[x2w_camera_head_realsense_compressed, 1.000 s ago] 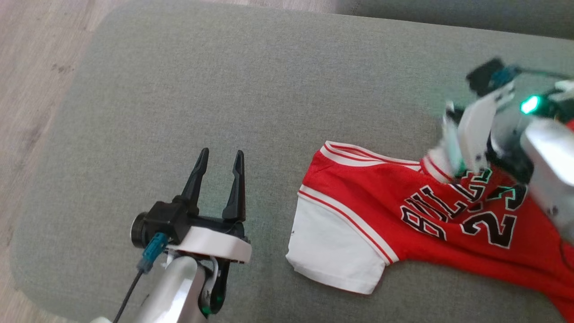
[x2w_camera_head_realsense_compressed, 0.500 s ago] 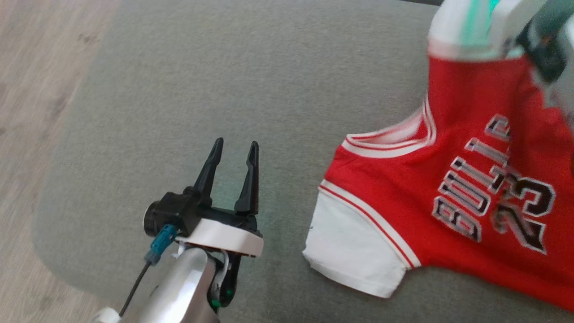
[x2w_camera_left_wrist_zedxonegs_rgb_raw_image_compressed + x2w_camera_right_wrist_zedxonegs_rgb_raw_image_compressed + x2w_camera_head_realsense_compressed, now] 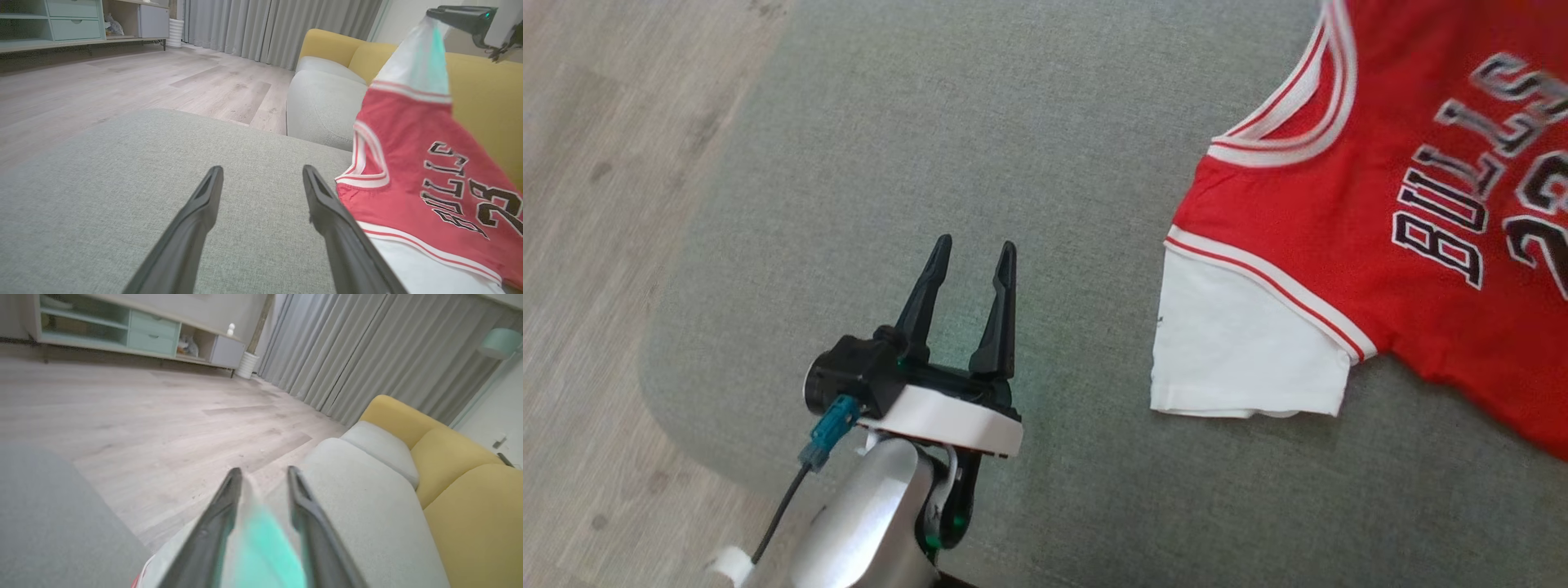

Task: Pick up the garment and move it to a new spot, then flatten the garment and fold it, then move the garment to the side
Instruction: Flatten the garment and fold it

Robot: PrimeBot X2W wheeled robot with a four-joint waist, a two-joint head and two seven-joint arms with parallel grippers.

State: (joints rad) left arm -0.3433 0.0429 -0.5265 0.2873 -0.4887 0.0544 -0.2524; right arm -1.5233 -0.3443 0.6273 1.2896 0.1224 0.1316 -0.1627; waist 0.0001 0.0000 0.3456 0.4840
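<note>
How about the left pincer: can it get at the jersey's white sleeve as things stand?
Probably yes: the left pincer is open and empty, and the white sleeve lies flat on the grey cushion to its right, with bare cushion between them and nothing in the way.

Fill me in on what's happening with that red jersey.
The right gripper is opening, letting go of one white sleeve of the red jersey that it has raised. The jersey is still partly in the air, while its lower part, with the other white sleeve, lies on the grey cushion. The left gripper is open and empty, hovering over the cushion beside the jersey. Flattening and folding are not yet done.
</note>
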